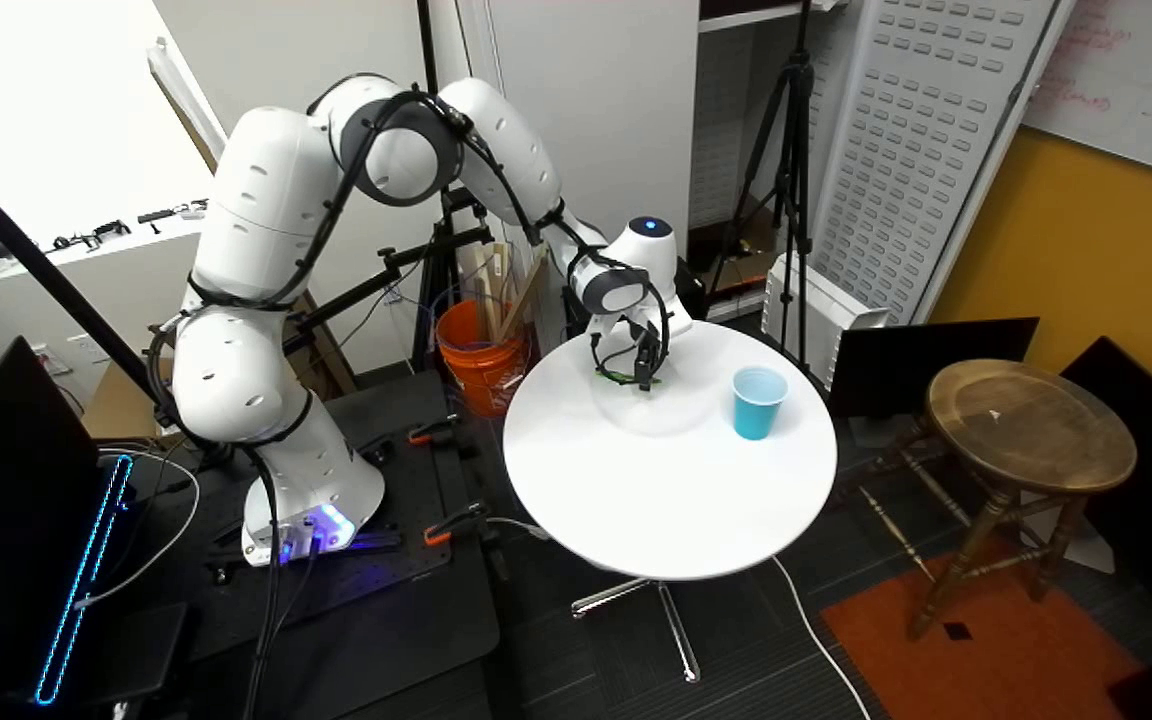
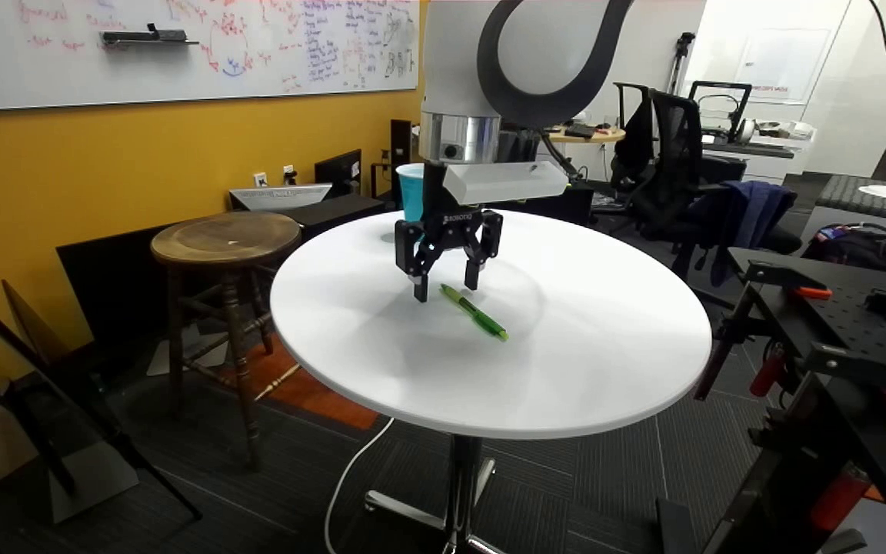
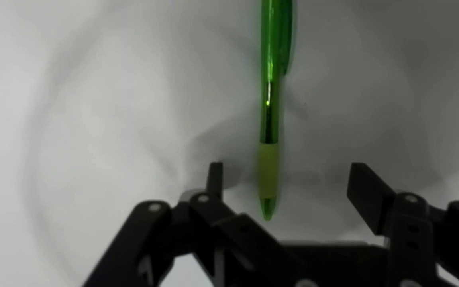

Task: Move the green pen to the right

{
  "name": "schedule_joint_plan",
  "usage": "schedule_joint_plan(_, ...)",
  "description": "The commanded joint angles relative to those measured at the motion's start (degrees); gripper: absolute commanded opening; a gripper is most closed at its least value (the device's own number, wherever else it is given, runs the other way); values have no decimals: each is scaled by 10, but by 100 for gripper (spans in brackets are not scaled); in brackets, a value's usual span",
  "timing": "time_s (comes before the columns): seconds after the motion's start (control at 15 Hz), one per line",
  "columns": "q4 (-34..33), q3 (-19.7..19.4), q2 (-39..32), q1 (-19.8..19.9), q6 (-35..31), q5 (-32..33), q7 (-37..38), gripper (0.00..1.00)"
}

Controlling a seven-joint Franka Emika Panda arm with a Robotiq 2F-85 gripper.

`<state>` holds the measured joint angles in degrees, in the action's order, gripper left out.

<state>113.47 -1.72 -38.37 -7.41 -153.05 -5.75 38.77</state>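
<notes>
Green pen [image 3: 269, 111] lies on white table [image 2: 589, 369], tip showing between parted jaws of gripper [image 3: 287, 175], ungrasped. Light blue cup [image 1: 758, 412] upright on table, contents unclear; orange bucket [image 1: 483, 378] holds wood strips [image 1: 522, 298].

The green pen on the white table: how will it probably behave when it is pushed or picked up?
The green pen is probably stiff and light, since it looks straight, slim and plastic. Pushed sideways, its apparently rounded barrel may roll, but the clip might stop it. The shiny barrel could slip more than the duller grip section.
</notes>
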Motion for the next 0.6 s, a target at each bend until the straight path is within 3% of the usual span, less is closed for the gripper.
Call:
schedule_joint_plan(0.0, -14, -6, -10, -7, 2, -19, -8, 51)
schedule_joint_plan(0.4, -19, -9, -11, -9, 4, -17, -6, 5)
schedule_joint_plan(0.53, -21, -10, -11, -9, 5, -16, -6, 0)
